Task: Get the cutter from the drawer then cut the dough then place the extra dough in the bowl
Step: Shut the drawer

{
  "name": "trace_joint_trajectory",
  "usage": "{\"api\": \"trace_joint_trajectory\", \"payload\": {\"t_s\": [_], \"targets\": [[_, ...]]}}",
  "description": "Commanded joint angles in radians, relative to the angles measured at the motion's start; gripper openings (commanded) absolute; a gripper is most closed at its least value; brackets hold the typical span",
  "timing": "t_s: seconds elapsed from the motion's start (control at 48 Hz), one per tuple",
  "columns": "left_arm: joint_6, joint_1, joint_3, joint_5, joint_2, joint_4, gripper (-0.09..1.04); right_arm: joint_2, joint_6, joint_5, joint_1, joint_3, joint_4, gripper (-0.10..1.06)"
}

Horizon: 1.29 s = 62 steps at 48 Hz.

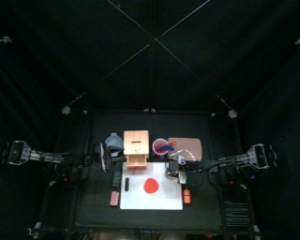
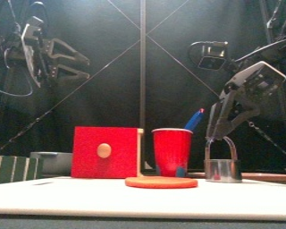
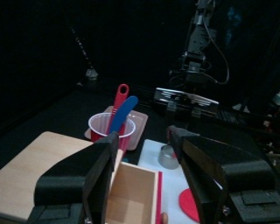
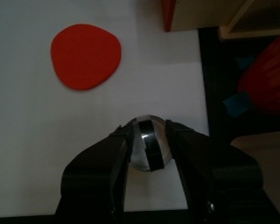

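Observation:
The round metal cutter stands on the white cutting board, right of the flat red dough disc. My right gripper is shut on the cutter's wire handle, straight above it. In the right wrist view the dough lies apart from the cutter. The wooden box stands behind the board, its red drawer front facing forward. My left gripper hangs open above the box, holding nothing. The blue-grey bowl sits left of the box.
A red cup holding a blue and a red toy knife stands behind the dough, right of the box. A pink tray lies at the back right. The left arm is raised high.

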Motion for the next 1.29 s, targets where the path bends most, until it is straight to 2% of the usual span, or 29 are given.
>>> {"api": "trace_joint_trajectory", "payload": {"t_s": [0.021, 0.104, 0.229, 0.312, 0.458, 0.604, 0.75, 0.875, 1.062, 1.292], "targets": [[0.025, 0.083, -0.057, 0.008, 0.021, 0.029, 0.87, -0.012, -0.009, -0.014, 0.006, -0.067, -0.011, 0.75], [0.067, 0.176, -0.109, 0.052, 0.041, 0.080, 0.87, 0.005, -0.002, -0.015, 0.020, -0.114, -0.012, 0.75], [0.129, 0.318, -0.232, 0.210, 0.087, 0.130, 0.87, 0.048, -0.011, -0.018, 0.046, -0.179, -0.017, 0.74], [0.143, 0.411, -0.336, 0.362, 0.141, 0.144, 0.86, 0.094, -0.017, -0.029, 0.057, -0.216, -0.026, 0.73], [0.143, 0.505, -0.472, 0.522, 0.233, 0.192, 0.86, 0.181, -0.002, -0.051, 0.066, -0.268, -0.028, 0.69], [0.143, 0.526, -0.580, 0.640, 0.342, 0.268, 0.86, 0.259, -0.008, -0.052, 0.066, -0.334, -0.029, 0.59], [0.144, 0.538, -0.729, 0.882, 0.480, 0.371, 0.86, 0.327, -0.012, -0.063, 0.066, -0.399, -0.041, 0.44], [0.146, 0.543, -0.816, 1.008, 0.566, 0.446, 0.86, 0.374, -0.018, -0.080, 0.067, -0.443, -0.054, 0.34], [0.149, 0.555, -0.859, 1.129, 0.611, 0.528, 0.85, 0.459, -0.015, -0.081, 0.067, -0.515, -0.115, 0.19], [0.178, 0.548, -0.841, 1.131, 0.627, 0.548, 0.85, 0.555, -0.017, -0.055, 0.057, -0.609, -0.153, 0.18]]}}
